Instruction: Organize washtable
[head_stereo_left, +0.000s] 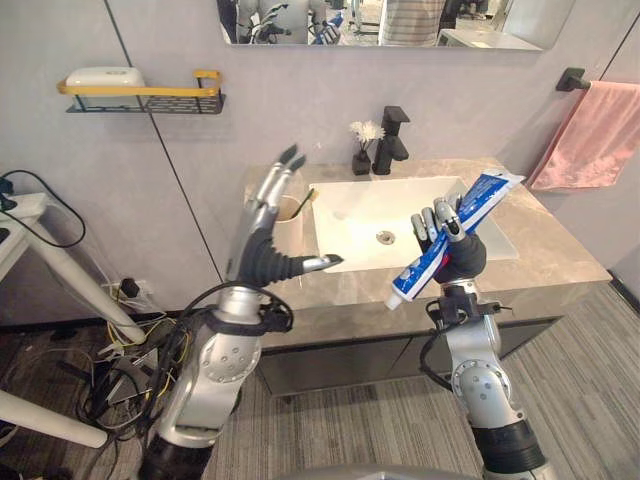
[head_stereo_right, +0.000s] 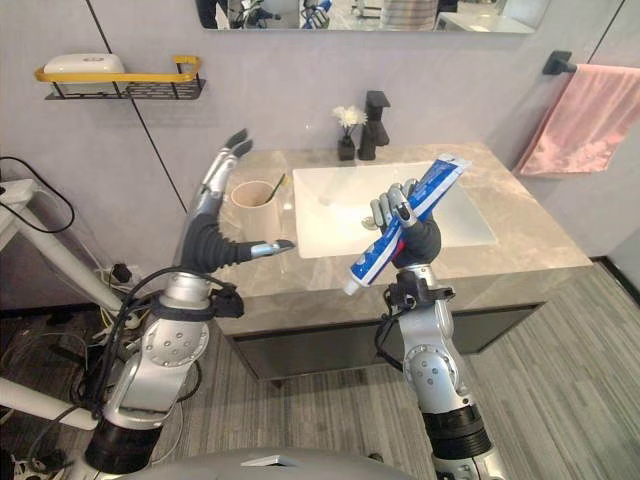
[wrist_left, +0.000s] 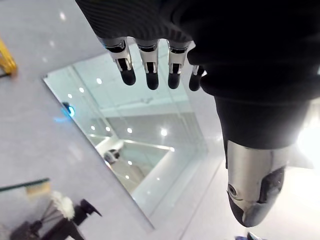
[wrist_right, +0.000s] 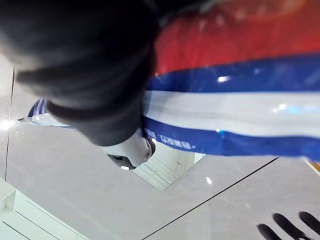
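Blue-and-white toothpaste tube (head_stereo_left: 455, 235) sits in the grip of the right robot hand (head_stereo_left: 462, 258), whose fingers (head_stereo_left: 425, 225) and thumb are curled round its middle. The tube is held in the air above the 6 o'clock rim of the white basin (head_stereo_left: 360, 205) and slants, its white cap end pointing to 7 o'clock and its flat crimped end to 1 o'clock.

At 9 o'clock of the basin the left robot hand (head_stereo_left: 262, 255) is raised over the marbled stone surface (head_stereo_left: 560, 255), fingers straight and spread, thumb stuck out toward 3 o'clock, holding nothing. Just behind it a beige cup (head_stereo_right: 254, 197) stands on the surface with a toothbrush (head_stereo_right: 277, 185) leaning in it.

At the basin's 12 o'clock stands a black faucet (head_stereo_left: 392, 140), and just beside it, at 11 o'clock, a small black vase of white flowers (head_stereo_left: 363, 150). A pink towel (head_stereo_left: 595, 135) hangs on the wall at 2 o'clock. At 10 o'clock a yellow-railed wall shelf (head_stereo_left: 150, 98) carries a white box (head_stereo_left: 103, 78). A mirror (head_stereo_left: 380, 22) hangs at 12 o'clock.
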